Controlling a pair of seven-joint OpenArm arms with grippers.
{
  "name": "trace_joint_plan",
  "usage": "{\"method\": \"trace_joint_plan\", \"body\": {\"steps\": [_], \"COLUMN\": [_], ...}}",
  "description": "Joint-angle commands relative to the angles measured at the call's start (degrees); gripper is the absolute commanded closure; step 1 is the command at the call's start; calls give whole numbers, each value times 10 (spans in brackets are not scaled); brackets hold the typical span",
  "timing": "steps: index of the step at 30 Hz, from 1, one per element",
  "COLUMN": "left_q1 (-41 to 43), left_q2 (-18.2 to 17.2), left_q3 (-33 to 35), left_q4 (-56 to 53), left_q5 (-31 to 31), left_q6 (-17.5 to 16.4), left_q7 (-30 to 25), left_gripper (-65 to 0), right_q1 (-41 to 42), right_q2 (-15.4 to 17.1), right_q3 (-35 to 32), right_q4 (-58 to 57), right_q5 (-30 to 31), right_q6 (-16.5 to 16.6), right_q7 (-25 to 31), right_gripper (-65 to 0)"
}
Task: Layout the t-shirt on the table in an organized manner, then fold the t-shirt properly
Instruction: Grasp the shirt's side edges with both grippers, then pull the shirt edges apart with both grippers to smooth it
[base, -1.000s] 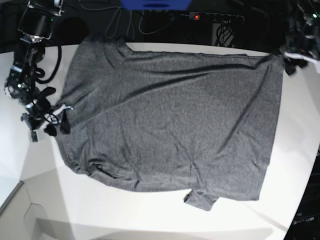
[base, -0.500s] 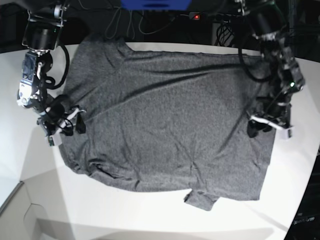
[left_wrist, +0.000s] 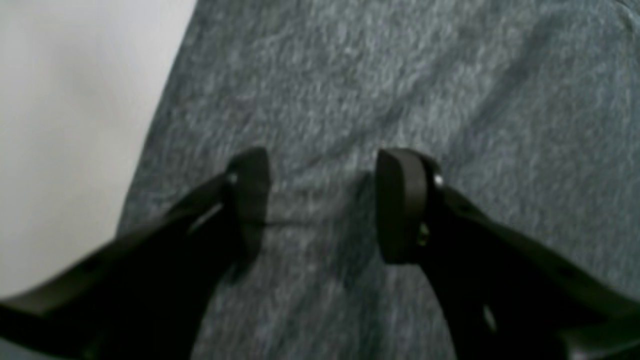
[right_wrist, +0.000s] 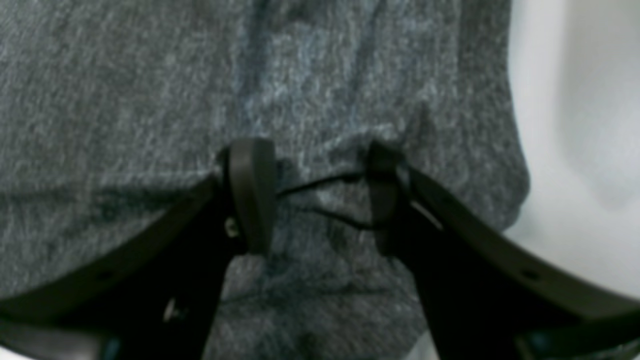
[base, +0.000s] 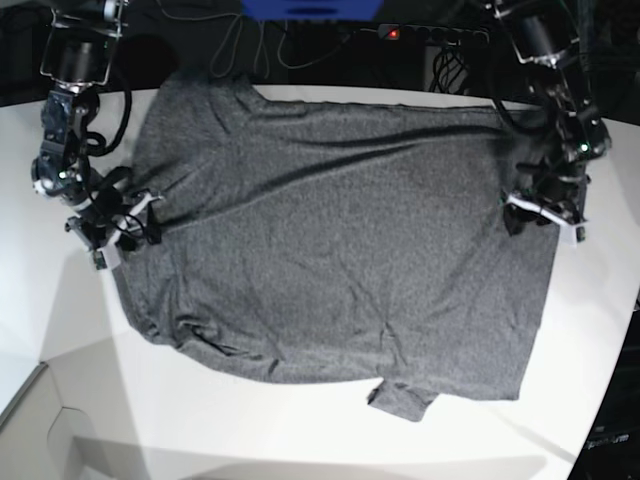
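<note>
T-shirt (base: 340, 250) lies spread over most of the white table (base: 300, 440), roughly flat, with long diagonal creases across the top, bunched ripples at the lower-left corner and a small flap folded under at the bottom edge. Layout looks mostly done, not tidy yet.

Handling, as we judge it: light, limp knit, no stiffness. It will sag and drag rather than slide as a sheet, and a one-sided pull will skew it. Single-layer pinches near the side edges look like the right holds, both sides lifted together so the fold line stays straight. Avoid grabbing mid-panel; that just tents the cloth.

Right gripper (right_wrist: 320, 195) is low on the shirt's edge at the left of the base view. Jaws are apart, with a small ridge of fabric puckered between the pads; we can't tell if that's a real clamp or just contact. Bare table sits just beyond the hem.

Left gripper (left_wrist: 320, 205) is over the opposite edge, near the right of the base view, pointing down at flat cloth. Jaws are apart, nothing between them, table edge of the shirt just beside the outer finger.

Both arms (base: 70, 120) reach in from the far corners, wrists angled down and inward.
</note>
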Motion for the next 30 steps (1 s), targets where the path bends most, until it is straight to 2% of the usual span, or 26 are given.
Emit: {"method": "trace_joint_plan", "body": {"steps": [1, 8, 12, 18, 24, 27, 30], "left_q1": [16, 64, 75, 62, 57, 47, 36], "left_q2": [-7, -4, -10, -8, -3, 4, 5], "left_q3": [-7, -67, -67, -66, -63, -62, -62], "left_q4": [-1, 42, 73, 91, 134, 128, 128], "left_q5": [12, 1, -45, -58, -58, -58, -57], "left_q6": [5, 3, 3, 3, 3, 3, 3], "left_q7": [32, 33, 33, 34, 34, 34, 34], "left_gripper": [-334, -334, -334, -334, -334, -334, -334], "right_q1": [-8, -62, -81, -74, -20, 32, 108], "right_q2": [10, 11, 10, 9, 10, 10, 13], "right_q3": [3, 3, 3, 3, 24, 21, 19], "right_q4": [2, 66, 119, 156, 194, 155, 66], "right_q5": [-15, -15, -15, -14, -15, -15, -16], "right_q6": [4, 4, 4, 4, 2, 1, 1], "right_q7": [-25, -25, -25, -25, -29, -29, -29], "right_gripper": [-302, -302, -302, -302, -302, -302, -302]}}
